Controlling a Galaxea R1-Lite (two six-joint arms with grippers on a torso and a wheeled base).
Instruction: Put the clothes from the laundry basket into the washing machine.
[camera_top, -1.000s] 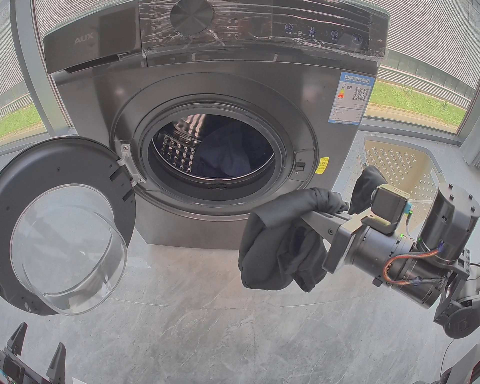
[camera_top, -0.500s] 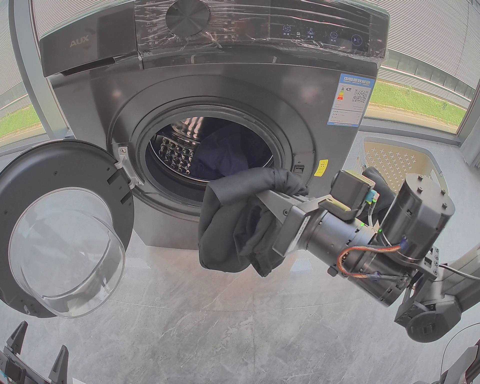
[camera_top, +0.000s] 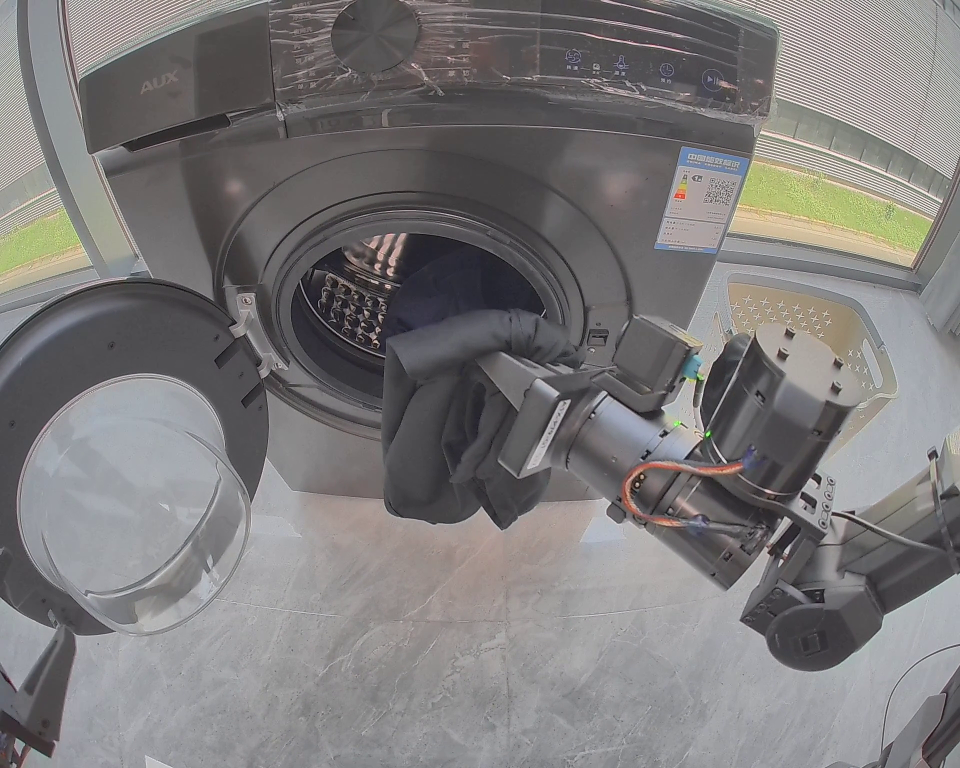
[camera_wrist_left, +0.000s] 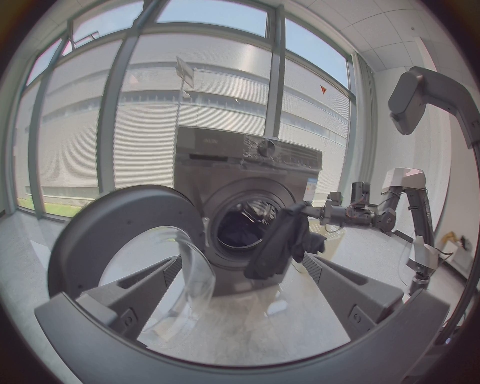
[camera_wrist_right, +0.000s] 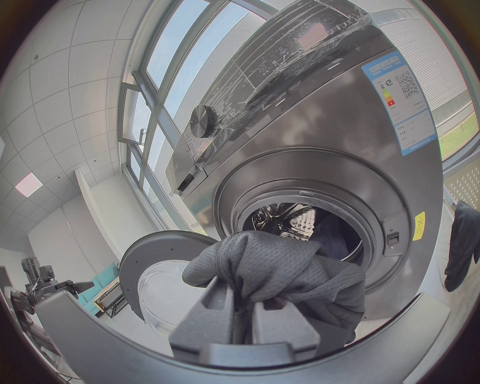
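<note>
A grey front-loading washing machine (camera_top: 600, 200) stands with its round door (camera_top: 120, 450) swung wide to the left. Dark blue clothing (camera_top: 450, 285) lies inside the drum. My right gripper (camera_top: 485, 362) is shut on a dark grey mesh garment (camera_top: 430, 440), which hangs just in front of the lower right of the drum opening. In the right wrist view the fingers (camera_wrist_right: 215, 310) pinch the garment (camera_wrist_right: 280, 265) at its top fold. My left gripper (camera_wrist_left: 240, 300) is open and holds nothing, low at the far left (camera_top: 40, 690), below the door.
A cream laundry basket (camera_top: 800, 310) stands right of the machine, behind my right arm, with another dark garment (camera_wrist_right: 462, 245) draped over its rim. Windows surround the machine. The grey tiled floor (camera_top: 400, 650) in front is open.
My right arm has carried the dark garment left, from in front of the basket to the drum opening. The left gripper has shifted at the lower left corner.
</note>
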